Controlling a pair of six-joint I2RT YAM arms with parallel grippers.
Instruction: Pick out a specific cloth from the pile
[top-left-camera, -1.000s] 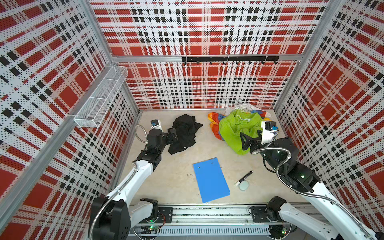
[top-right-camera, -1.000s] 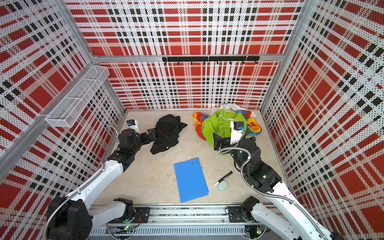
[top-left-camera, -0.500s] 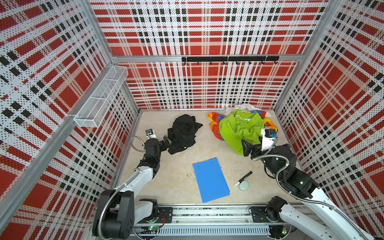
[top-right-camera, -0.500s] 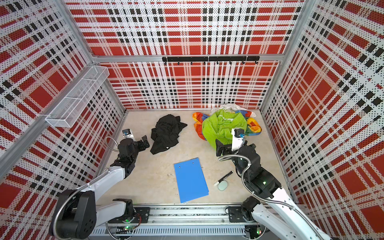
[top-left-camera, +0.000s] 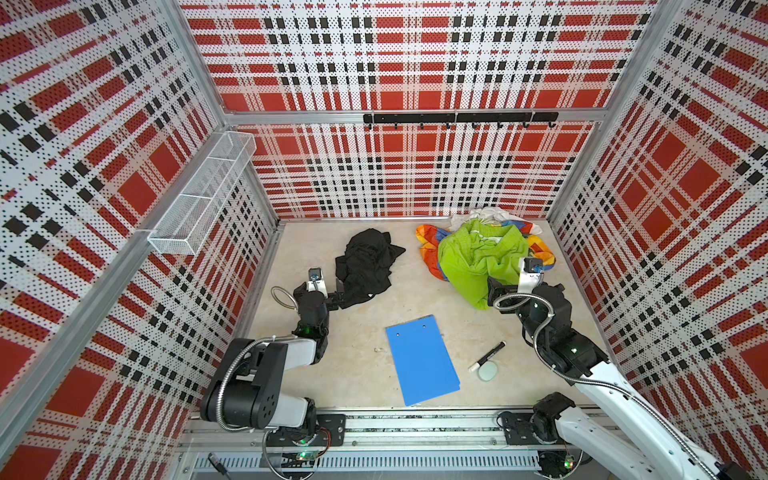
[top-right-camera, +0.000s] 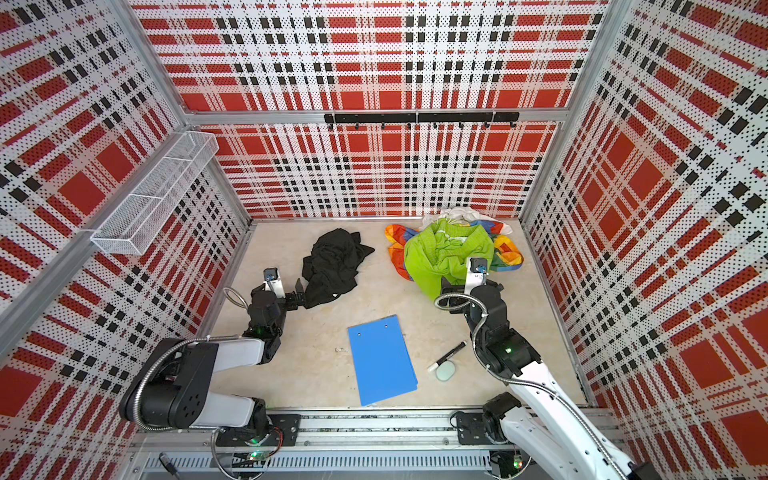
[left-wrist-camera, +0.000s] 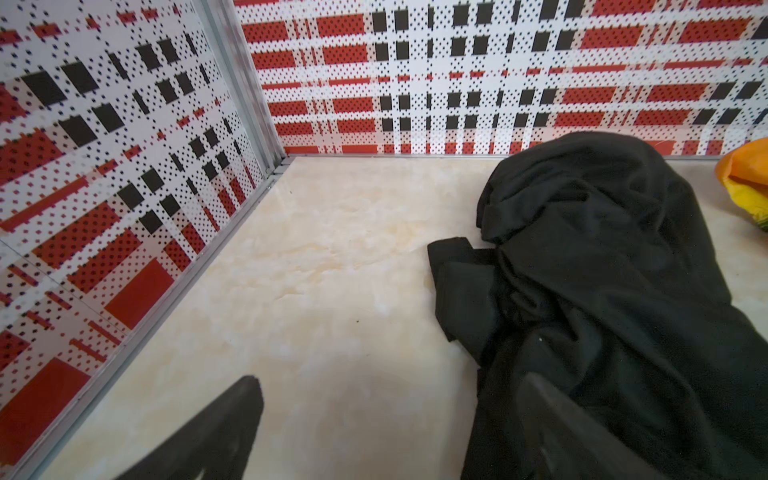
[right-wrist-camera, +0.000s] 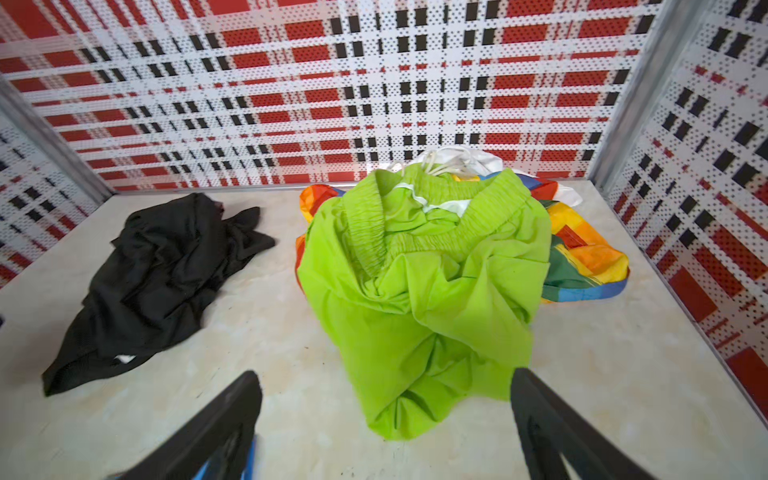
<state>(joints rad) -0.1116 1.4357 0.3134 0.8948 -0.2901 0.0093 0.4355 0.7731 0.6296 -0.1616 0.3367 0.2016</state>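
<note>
Top views first. The cloth (top-left-camera: 368, 266), black and crumpled, lies on the table (top-left-camera: 316, 249) left of centre, well apart from the pile (top-left-camera: 482, 253). The pile sits at the back right, lime green on top w/ rainbow and white fabric under it. The left claw (top-left-camera: 340, 296) is right at the cloth's near corner, spread wide, nothing in it. The right claw (top-left-camera: 492, 291) is at the pile's near edge, partly hidden by its own wrist. A blue board (top-left-camera: 422, 359) lies toward the front, a marker (top-left-camera: 487, 356) beside it.

Left wrist cam: the left claw (left-wrist-camera: 388, 381) gapes, bare table btwn the tips. One of its fingers (left-wrist-camera: 552, 424) overlaps the cloth (left-wrist-camera: 602, 291); contact or not, can't tell.

Right wrist cam: the right claw (right-wrist-camera: 384, 376) is released too. The pile's (right-wrist-camera: 424, 270) lime-green end shows in the gap, clear of both tips. Off to the side is the cloth (right-wrist-camera: 158, 266), white tag (right-wrist-camera: 124, 358) at its edge.
</note>
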